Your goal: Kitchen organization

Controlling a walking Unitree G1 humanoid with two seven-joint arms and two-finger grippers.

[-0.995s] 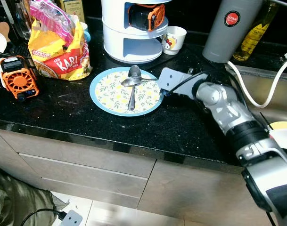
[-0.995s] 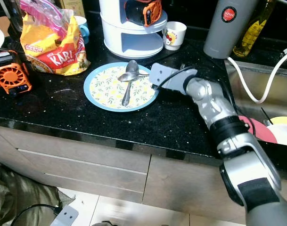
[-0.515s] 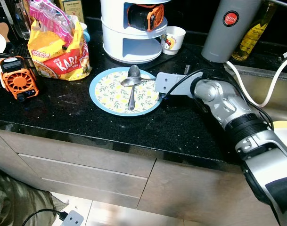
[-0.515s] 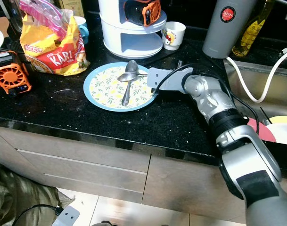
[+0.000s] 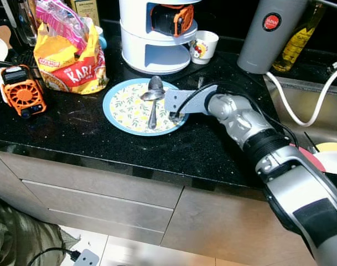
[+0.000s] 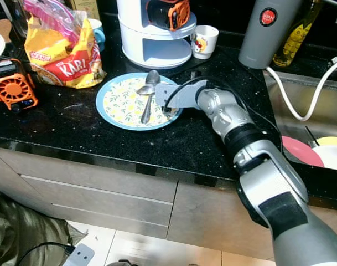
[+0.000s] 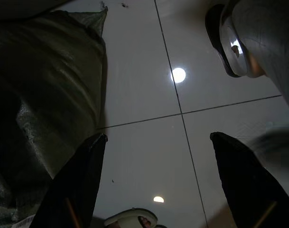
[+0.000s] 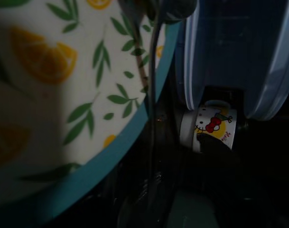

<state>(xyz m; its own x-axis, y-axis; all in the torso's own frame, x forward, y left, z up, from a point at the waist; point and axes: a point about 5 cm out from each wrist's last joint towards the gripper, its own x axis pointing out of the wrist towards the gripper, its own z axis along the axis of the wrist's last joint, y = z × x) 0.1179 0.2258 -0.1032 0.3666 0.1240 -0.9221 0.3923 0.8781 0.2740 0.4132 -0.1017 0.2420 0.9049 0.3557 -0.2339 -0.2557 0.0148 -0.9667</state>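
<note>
A blue-rimmed plate [image 5: 124,105] with a lemon pattern lies on the black counter [image 5: 74,127]. Two metal spoons lie crossed on it, one [image 5: 152,113] pointing toward me and one [image 5: 150,95] across its far side. My right gripper [image 5: 176,115] is low over the plate's right rim, beside the spoons. The right wrist view looks close along the plate [image 8: 49,95] and a spoon handle [image 8: 151,95]. My left gripper [image 7: 158,137] hangs open over the tiled floor [image 7: 144,71].
Behind the plate stand a white tiered organizer [image 5: 154,39] and a cartoon cup [image 5: 204,45]. A yellow snack bag [image 5: 68,52] and an orange fan [image 5: 21,91] are at the left. A grey flask [image 5: 265,33], an oil bottle [image 5: 298,36] and the sink with a white cable [image 5: 301,105] are at the right.
My right gripper has moved left, from beside the plate's right edge to over its rim. The plate has slid slightly left.
</note>
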